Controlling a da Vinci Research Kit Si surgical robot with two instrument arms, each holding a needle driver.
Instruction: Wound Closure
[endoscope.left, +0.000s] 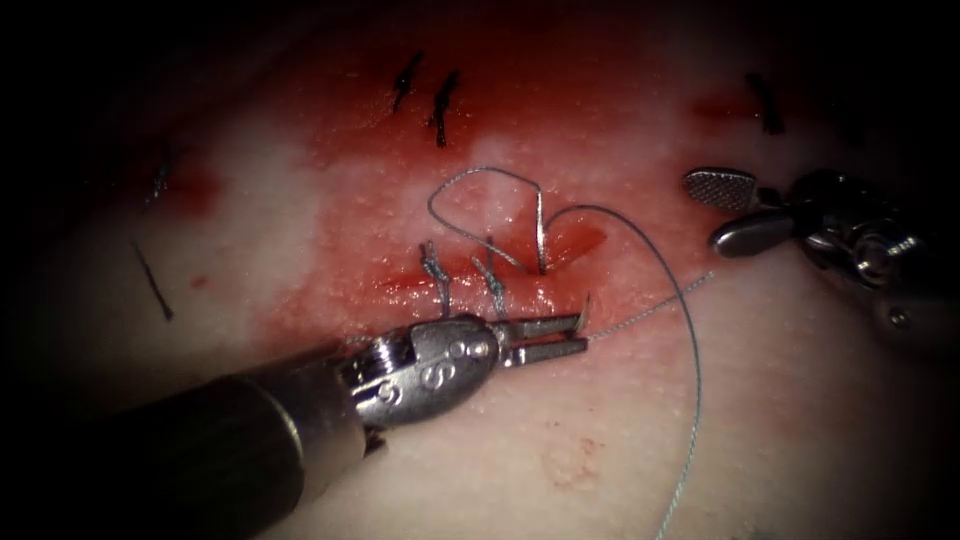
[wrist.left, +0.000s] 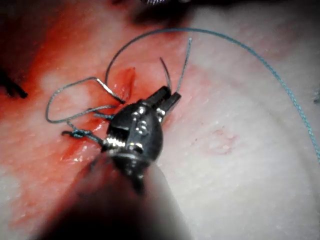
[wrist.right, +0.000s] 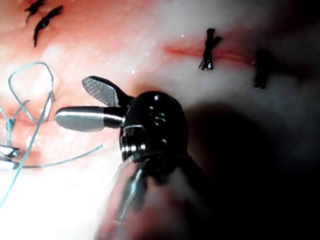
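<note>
Needle (endoscope.left: 541, 235) — light, stiff, slick steel. Sits through the tissue (endoscope.left: 780, 400) at the right end of the cut (endoscope.left: 470, 287), swaged end standing up out of it, point out at the near lip. Likely to swivel if pinched loosely; best taken squarely just behind the point, never on it. Thread (endoscope.left: 690, 340) trails limp, loops above the cut and runs off toward the near side — prone to snagging. Left tool (endoscope.left: 580, 335) apparently nipping the needle near its point. Right tool (endoscope.left: 725, 210) well to the right, jaws spread, holding nothing.
</note>
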